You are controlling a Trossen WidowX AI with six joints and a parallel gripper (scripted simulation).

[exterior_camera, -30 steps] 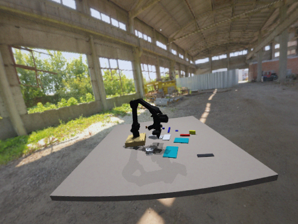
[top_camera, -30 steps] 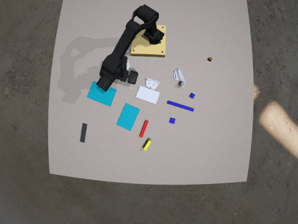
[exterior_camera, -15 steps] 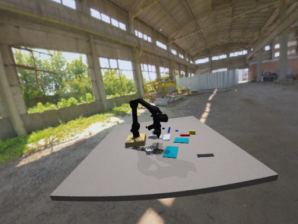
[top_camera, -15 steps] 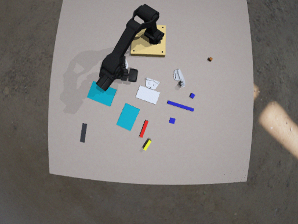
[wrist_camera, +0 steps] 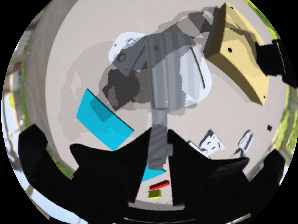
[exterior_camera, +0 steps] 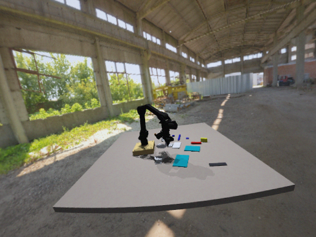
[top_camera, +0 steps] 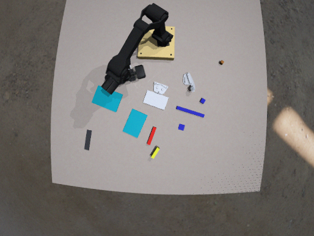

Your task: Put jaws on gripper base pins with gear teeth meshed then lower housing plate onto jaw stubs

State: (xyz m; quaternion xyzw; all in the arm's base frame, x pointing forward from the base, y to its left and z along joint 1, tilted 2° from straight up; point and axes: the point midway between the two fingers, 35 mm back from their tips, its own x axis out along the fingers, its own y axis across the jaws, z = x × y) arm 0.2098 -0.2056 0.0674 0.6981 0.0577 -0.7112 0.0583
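Clearly ridged and grey, a long jaw piece (wrist_camera: 170, 75) is gripped in the claw (exterior_camera: 168, 140) (wrist_camera: 160, 131), its narrow stem between the fingers and its broader body reaching beyond the tips. A shorter ribbed section slants off one side near the far end. Beyond the claw's tips, a pale white part (exterior_camera: 158, 158) (wrist_camera: 196, 85) with rounded ends and a dark slot shows behind the piece; whether the two touch, I cannot tell. The arm (top_camera: 128, 46) (exterior_camera: 157, 112) rises from its yellow base block (top_camera: 146, 53) (exterior_camera: 139, 151) (wrist_camera: 240, 60), bends at the top and slopes out, the claw pointing down over the tabletop (top_camera: 122, 168) (exterior_camera: 172, 193) (wrist_camera: 65, 60). To one side of the claw lie a small white plate with round marks (top_camera: 160, 89) (wrist_camera: 212, 142) and, farther off, a narrow white part with a dark end (top_camera: 189, 81) (wrist_camera: 245, 142)
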